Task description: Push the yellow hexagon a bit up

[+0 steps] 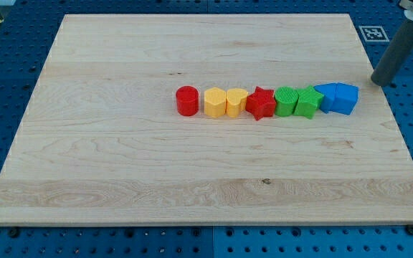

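Note:
The yellow hexagon (214, 102) stands in a row of blocks across the middle of the wooden board (120, 165). From the view's left the row is a red cylinder (187, 100), the yellow hexagon, a yellow heart-like block (236, 102), a red star (261, 104), a green block (286, 101), a green star (307, 102) and two blue blocks (326, 97) (345, 99). My tip (376, 82) is at the board's right edge, up and right of the blue blocks, far from the yellow hexagon.
The board lies on a blue perforated table (6, 86). A black and white marker tag (371, 32) sits at the view's top right, beside the board's corner.

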